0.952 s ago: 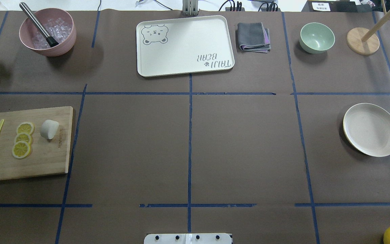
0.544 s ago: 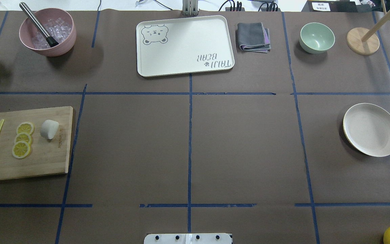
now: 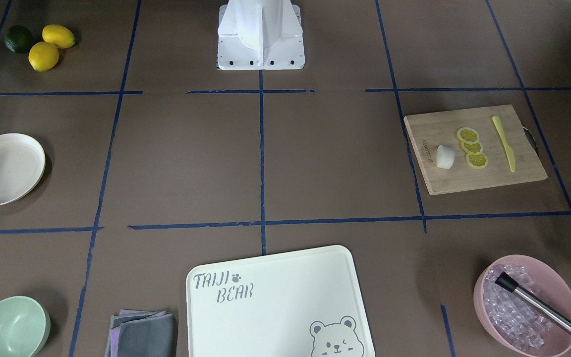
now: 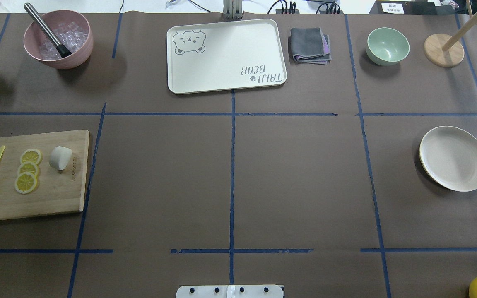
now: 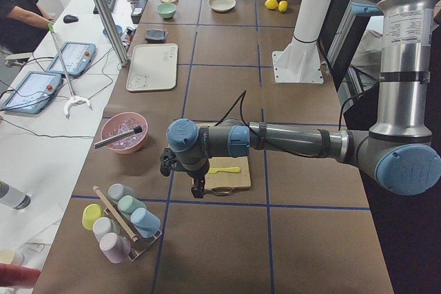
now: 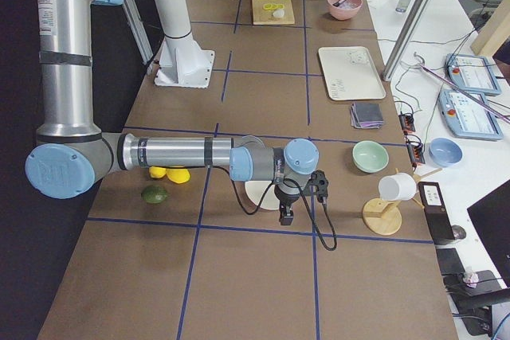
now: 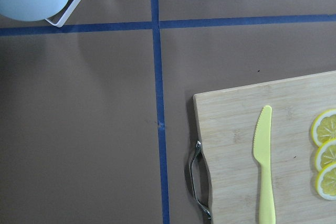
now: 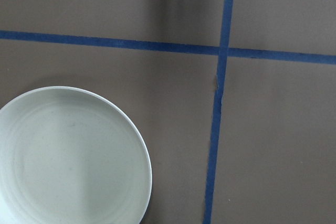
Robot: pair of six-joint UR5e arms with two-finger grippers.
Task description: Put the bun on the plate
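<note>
Two risks: the bun (image 4: 60,157), on the cutting board (image 4: 50,198) at the surface's (image 4: 296,182) left edge, lies just beside lemon slices (image 4: 27,170) that a grab could snag, and it may slip while crossing to the plate (image 4: 454,159) at the right edge; the left end effector (image 5: 198,189) and the right end effector (image 6: 285,212) are both apart.

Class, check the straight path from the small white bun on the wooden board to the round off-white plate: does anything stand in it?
Nothing visible. Between the small white bun and the round off-white plate lies only bare brown table cover.
</note>
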